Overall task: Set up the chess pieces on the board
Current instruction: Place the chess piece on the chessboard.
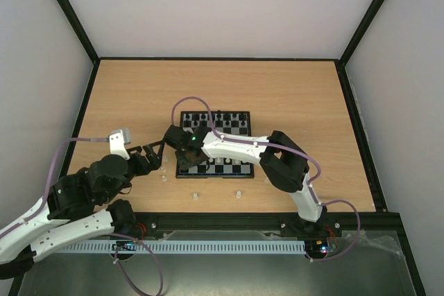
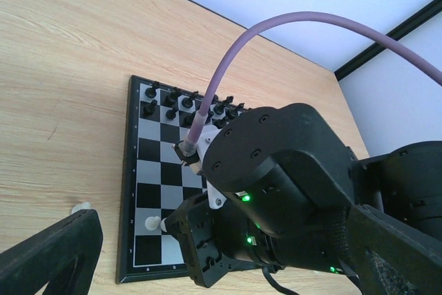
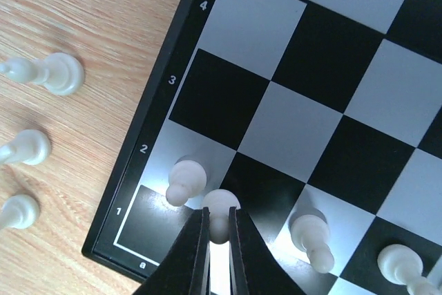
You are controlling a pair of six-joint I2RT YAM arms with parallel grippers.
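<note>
The right gripper (image 3: 219,217), clamped on a tiny whitish plastic pawn (image 3: 221,202), should seat it squarely beside the standing whitish corner pawn (image 3: 185,181), then release.

One board (image 3: 324,53) with black and pale checks. Two arms: one left arm (image 1: 83,195) and one right arm (image 1: 284,164). Whitish chessmen (image 3: 185,181), right wrist view: seven in all, four within the board's border and three on the table (image 3: 97,12) beside it. Black chessmen (image 2: 150,92): two ranks at the far edge; the total cannot be counted, as the right arm hides part of them.
</note>
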